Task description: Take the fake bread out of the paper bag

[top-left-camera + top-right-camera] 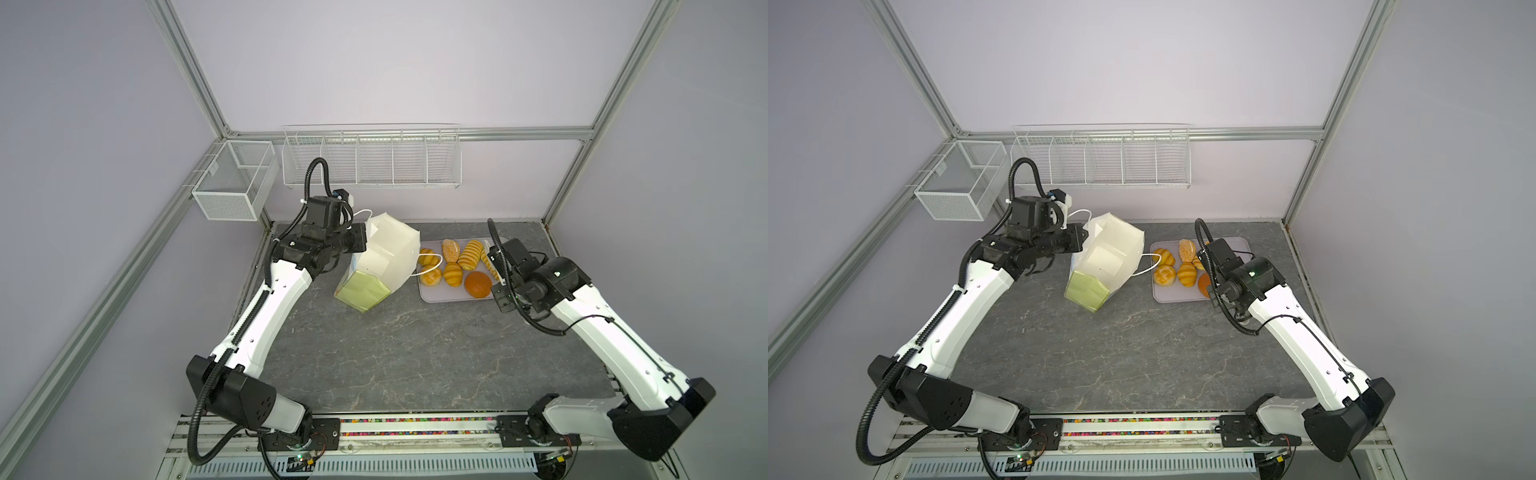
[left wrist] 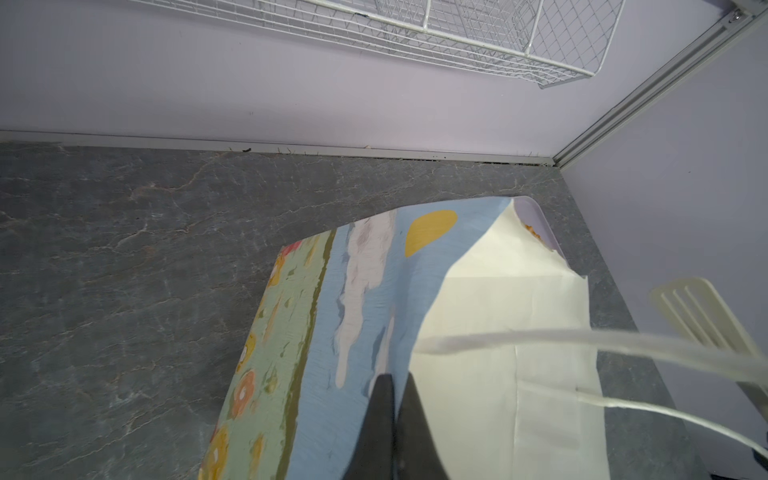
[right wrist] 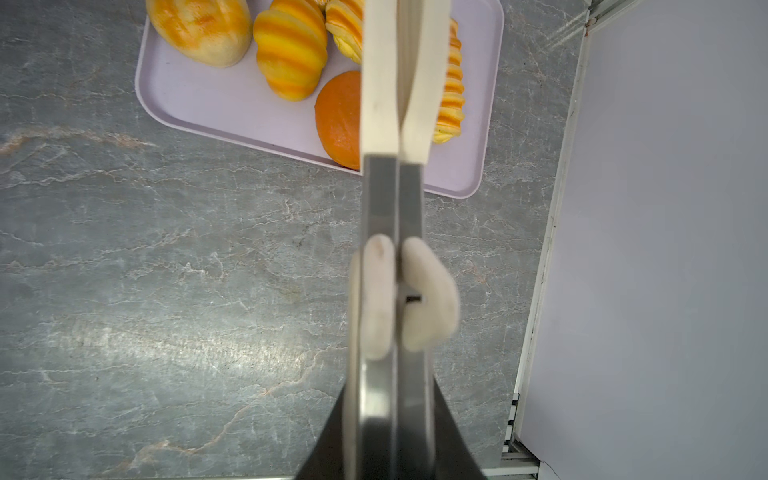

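Finding the paper bag (image 1: 384, 253) standing tilted on the table (image 1: 415, 357), toward the back and left of middle, with its top leaning toward the tray (image 1: 434, 298) just beside it on the right. Counting seven pieces of the fake bread (image 1: 453, 274), all resting on that tray (one cord handle (image 1: 440, 261) draping over the nearest two). Noting the left gripper (image 2: 397, 380) pinching the bag's wall from the left, and the right gripper (image 3: 395, 419) holding tongs (image 3: 399, 83) over the tray's right part. Spotting a wire rack (image 1: 372, 160) hanging on the wall behind, and a mesh basket (image 1: 232, 183) left of it.
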You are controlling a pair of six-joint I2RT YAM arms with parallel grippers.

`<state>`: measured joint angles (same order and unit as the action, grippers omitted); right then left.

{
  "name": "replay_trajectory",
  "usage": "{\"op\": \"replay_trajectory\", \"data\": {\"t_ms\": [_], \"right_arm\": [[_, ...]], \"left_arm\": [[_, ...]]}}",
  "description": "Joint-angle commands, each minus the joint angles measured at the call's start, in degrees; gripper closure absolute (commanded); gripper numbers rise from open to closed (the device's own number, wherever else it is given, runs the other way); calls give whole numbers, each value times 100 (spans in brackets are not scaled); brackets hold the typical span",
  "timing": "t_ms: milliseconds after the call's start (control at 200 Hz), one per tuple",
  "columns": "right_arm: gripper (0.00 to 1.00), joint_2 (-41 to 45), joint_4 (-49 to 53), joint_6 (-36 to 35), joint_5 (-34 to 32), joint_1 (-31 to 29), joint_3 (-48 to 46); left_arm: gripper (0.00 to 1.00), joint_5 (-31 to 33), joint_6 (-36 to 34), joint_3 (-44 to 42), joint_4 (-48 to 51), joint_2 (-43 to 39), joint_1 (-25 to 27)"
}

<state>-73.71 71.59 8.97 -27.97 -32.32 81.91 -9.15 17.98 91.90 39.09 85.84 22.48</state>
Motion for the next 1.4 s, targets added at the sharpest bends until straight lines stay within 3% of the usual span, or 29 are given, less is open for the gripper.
{"op": "replay_trajectory", "data": {"t_ms": [0,125,195,340,540,850,1055,1394], "right_arm": [[84,180,-299,4,148,-20,-149],[83,178,-345,25,313,-17,-250],[83,141,-367,58,432,-20,-291],[83,129,-509,101,643,-16,-423],[83,48,-657,38,591,-20,-511],[83,-69,-974,25,727,-19,-644],[83,157,-1377,47,1141,-19,-1048],[82,656,-2075,690,1735,-353,-2070]], "left_arm": [[100,-523,442,217,-307,263,-238],[100,-1745,1080,-82,-1095,756,-887],[100,-2111,1160,-66,-1273,1130,-1150],[71,-2697,1016,388,-892,1673,-1484],[48,-2632,473,828,-215,1552,-1518],[32,-2482,-147,1084,617,1084,-1518],[31,-2234,-415,833,894,496,-1518],[33,-1870,-569,-784,498,-1367,-1518]]}}
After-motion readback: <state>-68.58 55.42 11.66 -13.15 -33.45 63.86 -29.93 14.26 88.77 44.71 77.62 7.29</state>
